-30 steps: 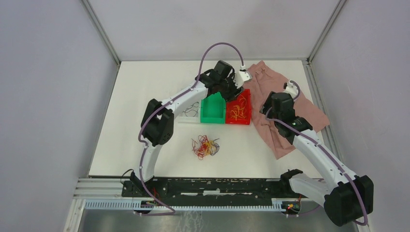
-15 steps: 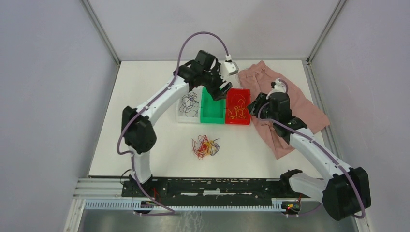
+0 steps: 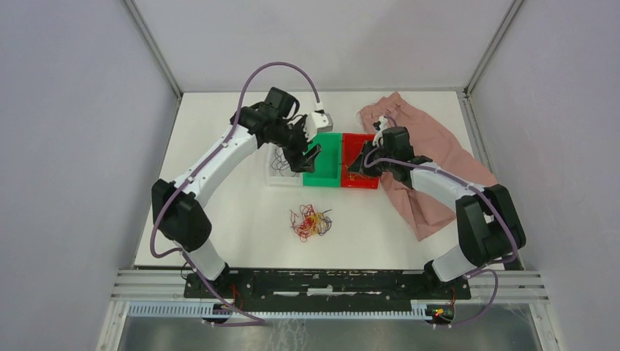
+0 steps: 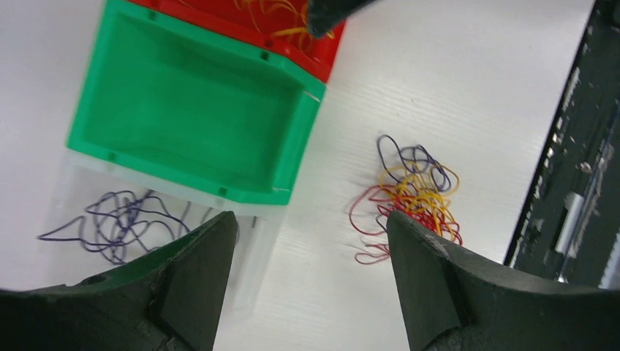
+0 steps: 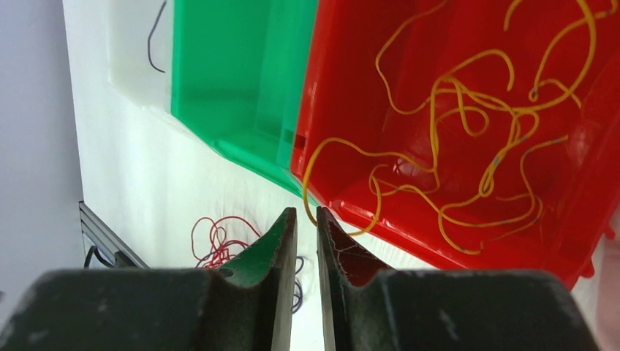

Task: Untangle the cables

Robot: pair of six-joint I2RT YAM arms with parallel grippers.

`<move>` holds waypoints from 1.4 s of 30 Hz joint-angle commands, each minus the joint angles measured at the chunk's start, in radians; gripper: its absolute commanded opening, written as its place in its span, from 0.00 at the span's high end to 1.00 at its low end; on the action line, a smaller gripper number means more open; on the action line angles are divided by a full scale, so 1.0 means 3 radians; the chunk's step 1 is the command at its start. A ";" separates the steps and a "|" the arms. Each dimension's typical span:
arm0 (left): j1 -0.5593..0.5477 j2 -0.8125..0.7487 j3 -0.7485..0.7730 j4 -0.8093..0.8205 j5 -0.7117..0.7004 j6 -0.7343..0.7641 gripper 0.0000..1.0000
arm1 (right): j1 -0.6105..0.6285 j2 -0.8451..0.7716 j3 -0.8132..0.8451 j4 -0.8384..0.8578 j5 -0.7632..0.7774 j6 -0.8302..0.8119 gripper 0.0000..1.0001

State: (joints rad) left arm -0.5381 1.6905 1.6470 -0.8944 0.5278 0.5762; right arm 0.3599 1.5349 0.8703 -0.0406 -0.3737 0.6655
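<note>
A tangle of red, orange-yellow and dark purple cables (image 3: 311, 221) lies on the white table in front of the bins; it also shows in the left wrist view (image 4: 409, 194) and partly in the right wrist view (image 5: 219, 234). Loose purple cables (image 4: 117, 219) lie in the clear bin (image 3: 281, 175). Yellow cables (image 5: 453, 95) lie in the red bin (image 3: 371, 181). My left gripper (image 3: 303, 157) (image 4: 311, 219) is open wide and empty, above the front of the clear and green bins. My right gripper (image 3: 363, 162) (image 5: 305, 213) hovers over the red bin's front corner, jaws almost together with nothing between them.
The green bin (image 3: 329, 175) (image 4: 190, 110) between the clear and red ones holds nothing. A pink cloth (image 3: 431, 157) lies at the right behind the right arm. The black rail (image 3: 322, 281) runs along the table's near edge.
My left gripper has swung left from over the green and red bins to the clear and green ones. My right gripper has moved left off the pink cloth to over the red bin.
</note>
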 commanded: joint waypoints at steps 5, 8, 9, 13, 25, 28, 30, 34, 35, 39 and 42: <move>-0.0041 -0.0211 -0.0463 -0.0467 0.0411 0.0663 0.21 | 0.0007 0.0228 0.0343 -0.0066 0.0189 -0.0180 0.82; -0.0108 -0.0254 -0.0651 -0.0423 0.0358 0.0778 0.22 | 0.0003 0.0350 0.0453 -0.0190 0.0323 -0.0273 0.86; -0.0126 -0.0261 -0.0695 -0.0407 0.0335 0.0801 0.22 | 0.0006 0.0385 0.0483 -0.0229 0.0380 -0.0302 0.86; -0.0229 -0.0266 -0.0845 -0.0359 0.0225 0.0939 0.23 | 0.0006 0.0458 0.0537 -0.0288 0.0562 -0.0357 0.88; -0.0506 -0.0141 -0.0950 -0.0065 0.0030 0.1000 0.25 | 0.0238 0.0732 0.0814 -0.0347 0.0990 -0.0543 0.74; -0.0520 -0.0101 -0.0936 -0.0066 0.0042 0.0961 0.26 | 0.0245 0.0357 0.0588 -0.0116 0.1052 -0.0528 0.60; -0.0524 -0.0099 -0.0971 -0.0057 0.0066 0.0984 0.27 | 0.0243 0.0045 0.0466 -0.0045 0.1121 -0.0551 0.50; -0.0528 -0.0163 -0.1094 0.0011 0.0015 0.0973 0.31 | 0.0269 -0.0525 0.0243 0.0000 0.1037 -0.0689 0.39; -0.0523 -0.0187 -0.1118 0.0019 -0.0015 0.0954 0.32 | 0.0299 -0.0645 0.0197 -0.0009 0.0997 -0.0737 0.36; -0.0461 -0.0308 -0.1182 -0.0018 -0.0044 0.0850 0.34 | 0.0527 -0.1067 -0.0070 -0.0020 0.0777 -0.0899 0.33; -0.0321 -0.0418 -0.1185 -0.0037 0.0019 0.0776 0.34 | 0.0812 -0.1244 -0.0283 0.0047 0.0486 -0.0920 0.36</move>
State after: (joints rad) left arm -0.6788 1.6524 1.2900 -0.9134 0.5228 0.8303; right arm 0.5068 1.2118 0.8658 -0.0582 -0.1101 0.4362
